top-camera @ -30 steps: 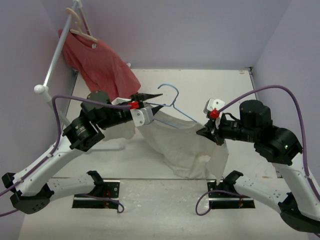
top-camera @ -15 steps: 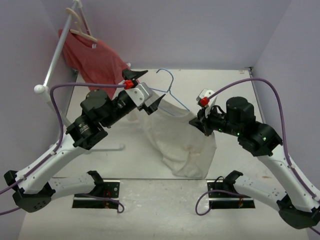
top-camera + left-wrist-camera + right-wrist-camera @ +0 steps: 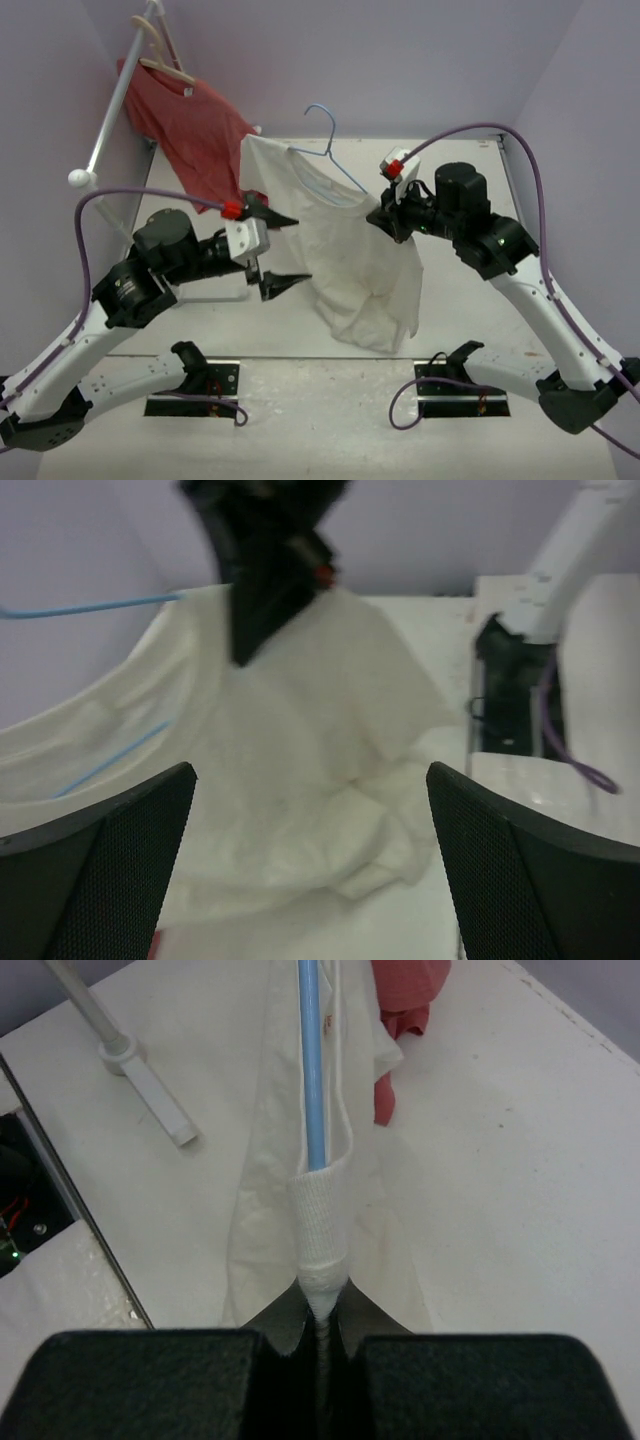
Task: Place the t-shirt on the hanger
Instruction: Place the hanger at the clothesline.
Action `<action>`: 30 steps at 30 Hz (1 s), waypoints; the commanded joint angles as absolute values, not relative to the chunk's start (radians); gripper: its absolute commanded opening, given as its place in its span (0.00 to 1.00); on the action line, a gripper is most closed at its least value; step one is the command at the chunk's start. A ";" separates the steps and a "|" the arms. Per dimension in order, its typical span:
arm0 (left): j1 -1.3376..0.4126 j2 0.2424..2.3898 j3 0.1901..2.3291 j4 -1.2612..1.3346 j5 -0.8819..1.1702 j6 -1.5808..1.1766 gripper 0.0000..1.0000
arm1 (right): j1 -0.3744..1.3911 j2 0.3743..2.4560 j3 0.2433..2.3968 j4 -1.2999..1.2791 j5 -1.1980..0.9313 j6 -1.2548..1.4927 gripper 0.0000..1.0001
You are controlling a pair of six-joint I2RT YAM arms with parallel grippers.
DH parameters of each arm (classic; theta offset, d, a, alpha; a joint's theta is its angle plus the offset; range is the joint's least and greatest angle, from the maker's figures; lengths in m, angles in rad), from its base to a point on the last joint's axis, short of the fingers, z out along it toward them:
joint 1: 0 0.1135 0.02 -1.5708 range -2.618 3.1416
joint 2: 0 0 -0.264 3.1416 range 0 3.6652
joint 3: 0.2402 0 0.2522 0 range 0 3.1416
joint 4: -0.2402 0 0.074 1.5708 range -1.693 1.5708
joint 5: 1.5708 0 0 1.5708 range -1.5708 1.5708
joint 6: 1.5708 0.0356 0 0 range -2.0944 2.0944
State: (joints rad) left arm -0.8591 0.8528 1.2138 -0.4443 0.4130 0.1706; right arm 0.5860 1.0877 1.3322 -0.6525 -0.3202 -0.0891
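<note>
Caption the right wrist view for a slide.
Shut right gripper pinches the white t-shirt where it wraps the blue hanger.

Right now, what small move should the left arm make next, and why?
Probably move the open left gripper back, away from the hanger: the t-shirt already drapes on it, and the right gripper pinches one cloth-covered end.

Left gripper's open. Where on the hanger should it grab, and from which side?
Probably the bare stem under the hook of the hanger, just above the collar. It's not under the t-shirt, and the right gripper is shut on the cloth-covered right end. Bring the open left gripper in from the left, jaws straddling the thin wire.
</note>
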 commanded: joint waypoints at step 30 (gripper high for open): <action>-0.867 0.366 0.605 -0.178 0.649 -0.141 1.00 | 0.818 1.754 1.954 -0.372 -0.449 0.188 0.00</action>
State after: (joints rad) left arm -0.8661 0.3547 0.6232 -0.2270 0.6716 -0.1133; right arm 0.7749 1.7769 2.0692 -0.5716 -0.4446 0.1276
